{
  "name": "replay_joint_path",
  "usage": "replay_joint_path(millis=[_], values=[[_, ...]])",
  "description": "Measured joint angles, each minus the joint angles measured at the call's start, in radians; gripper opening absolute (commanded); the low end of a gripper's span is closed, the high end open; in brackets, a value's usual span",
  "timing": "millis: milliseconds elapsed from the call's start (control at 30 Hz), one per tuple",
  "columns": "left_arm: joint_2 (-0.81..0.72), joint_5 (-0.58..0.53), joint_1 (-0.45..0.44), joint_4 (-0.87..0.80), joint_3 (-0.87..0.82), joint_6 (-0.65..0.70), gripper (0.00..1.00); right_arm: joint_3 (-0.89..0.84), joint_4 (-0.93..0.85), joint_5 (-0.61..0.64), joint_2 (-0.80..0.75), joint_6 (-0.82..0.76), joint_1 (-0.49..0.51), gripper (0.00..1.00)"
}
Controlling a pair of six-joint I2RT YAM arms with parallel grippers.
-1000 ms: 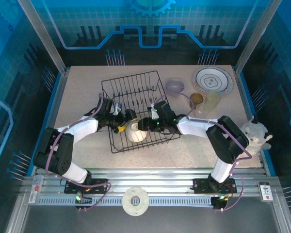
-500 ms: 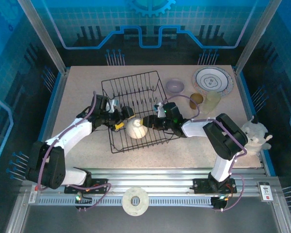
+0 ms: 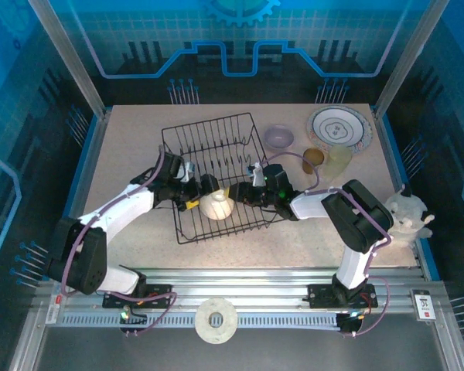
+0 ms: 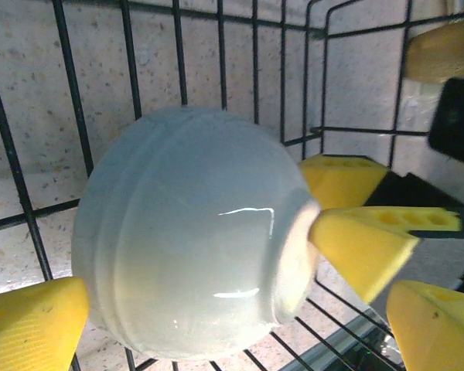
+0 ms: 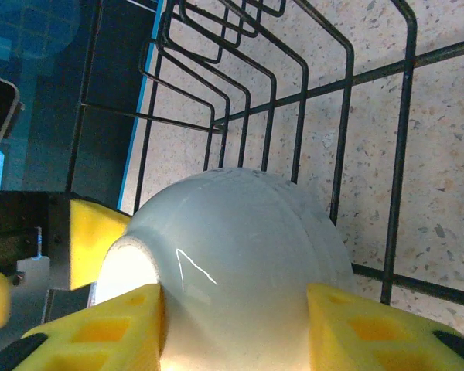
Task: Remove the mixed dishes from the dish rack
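Observation:
The small cream bowl (image 3: 216, 205) lies tipped on its side in the near part of the black wire dish rack (image 3: 187, 139), its foot toward the back. My right gripper (image 3: 237, 195) is shut on it. In the right wrist view one yellow finger (image 5: 100, 332) presses by the foot of the bowl (image 5: 240, 255) and the other presses its far flank. My left gripper (image 3: 198, 193) stands wide open just left of the bowl (image 4: 185, 239), its yellow fingertips (image 4: 31, 325) apart from it.
At the back right sit a white plate with a purple rim (image 3: 339, 127), a purple bowl (image 3: 278, 137), a brown cup (image 3: 313, 160) and a translucent yellowish cup (image 3: 339, 161). Upright rack prongs (image 5: 240, 46) stand behind the bowl. A white stuffed toy (image 3: 406, 212) rests at the right edge.
The right gripper's jaws have narrowed onto the cream bowl, which has tipped and shifted slightly toward the back. The left gripper has edged in beside it, still open.

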Motion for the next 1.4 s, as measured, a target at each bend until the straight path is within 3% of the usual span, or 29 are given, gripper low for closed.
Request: replay_joint_path(millis=[267,567,1033,1400], values=[[0.047,-0.058,-0.039,-0.029,0.003,-0.009,0.99,-0.005,0.023,0.001,0.008,0.014,0.0,0.41],[0.073,0.019,-0.035,0.093,-0.057,-0.113,0.98,-0.005,0.048,-0.006,0.015,0.026,-0.005,0.41],[-0.129,0.037,-0.033,0.178,-0.169,-0.24,0.77,-0.009,0.09,-0.025,0.012,0.06,-0.013,0.43],[-0.167,0.048,-0.033,0.26,-0.208,-0.268,0.56,0.018,0.036,-0.04,0.01,0.07,-0.031,0.48]])
